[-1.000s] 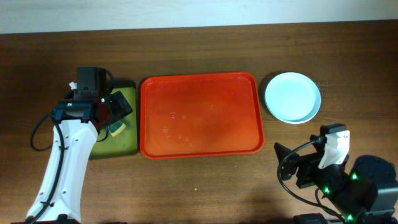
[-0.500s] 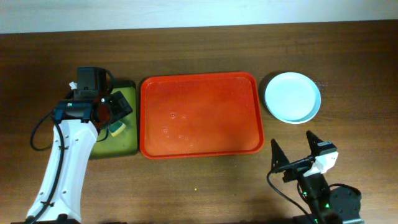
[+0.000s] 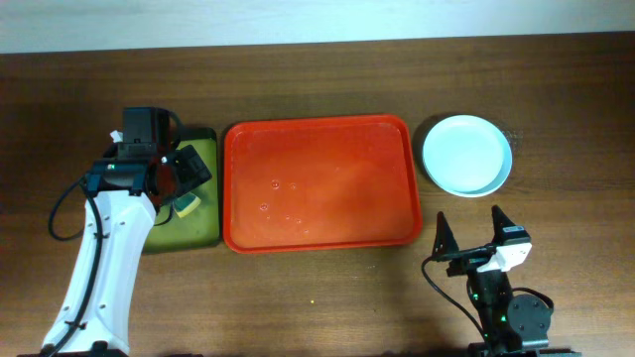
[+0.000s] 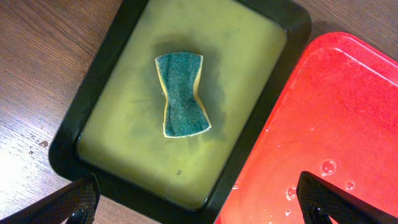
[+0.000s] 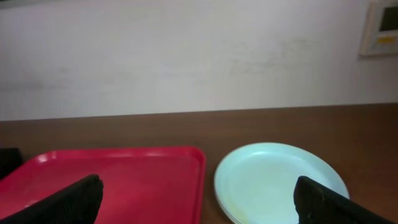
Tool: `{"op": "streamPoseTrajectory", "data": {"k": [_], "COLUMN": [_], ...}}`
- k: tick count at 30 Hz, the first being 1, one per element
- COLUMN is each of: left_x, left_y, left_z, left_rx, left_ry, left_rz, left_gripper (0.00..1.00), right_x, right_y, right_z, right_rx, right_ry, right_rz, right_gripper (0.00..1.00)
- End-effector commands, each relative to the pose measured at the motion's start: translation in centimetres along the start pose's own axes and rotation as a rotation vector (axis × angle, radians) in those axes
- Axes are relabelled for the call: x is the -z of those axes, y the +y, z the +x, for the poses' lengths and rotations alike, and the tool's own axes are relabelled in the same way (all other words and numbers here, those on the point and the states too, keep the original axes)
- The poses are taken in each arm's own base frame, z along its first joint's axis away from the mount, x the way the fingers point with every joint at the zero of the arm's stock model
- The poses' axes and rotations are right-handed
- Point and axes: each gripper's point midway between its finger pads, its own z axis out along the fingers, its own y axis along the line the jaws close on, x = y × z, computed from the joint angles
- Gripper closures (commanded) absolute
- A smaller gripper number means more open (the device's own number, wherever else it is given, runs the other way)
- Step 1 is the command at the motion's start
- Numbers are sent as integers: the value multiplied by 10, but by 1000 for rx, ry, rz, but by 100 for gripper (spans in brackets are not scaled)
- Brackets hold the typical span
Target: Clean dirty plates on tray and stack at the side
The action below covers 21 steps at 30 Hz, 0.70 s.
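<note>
The red tray [image 3: 317, 233] lies mid-table with no plate on it, only water drops; it also shows in the left wrist view [image 4: 348, 124] and the right wrist view [image 5: 124, 180]. The plates [image 3: 466, 154] sit stacked on the table right of the tray, pale blue-white one on top, also in the right wrist view [image 5: 280, 180]; those beneath show only as edges. My left gripper [image 3: 189, 174] is open and empty above the olive-green tray [image 4: 180, 180]. My right gripper [image 3: 468, 238] is open and empty, low at the front right, facing the stack.
A green-and-yellow sponge [image 4: 182, 94] lies in the black-rimmed olive-green tray [image 3: 203, 233] left of the red tray. Water drops sit on the wood by that tray's corner. A pale wall stands behind the table's far edge.
My right arm has moved lower and turned its open gripper level toward the plates. The left arm, tray and plates have not moved.
</note>
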Motion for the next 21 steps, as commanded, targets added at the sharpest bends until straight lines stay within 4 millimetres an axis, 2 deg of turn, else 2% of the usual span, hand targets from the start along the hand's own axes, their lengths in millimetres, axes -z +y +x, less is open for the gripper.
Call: {"op": "streamPoseTrajectory", "data": {"k": [1,2,21], "left_x": [3,3,3], "left_y": [-1,-1,-1], "left_z": [-2,-2,-2], "left_rx": [-1,-1,-1], "left_ry": [-8,-8,-8], "left_rz": [5,5,5], "left_gripper": [1,1,1], "right_x": [1,2,3], "right_y": [-16,-18,-24], "right_z": [17,24,23], "right_rx": [-3,-4,-3], "right_ry": [58,84,82], "right_rz": [72,87,118], "right_gripper": [1,1,1]}}
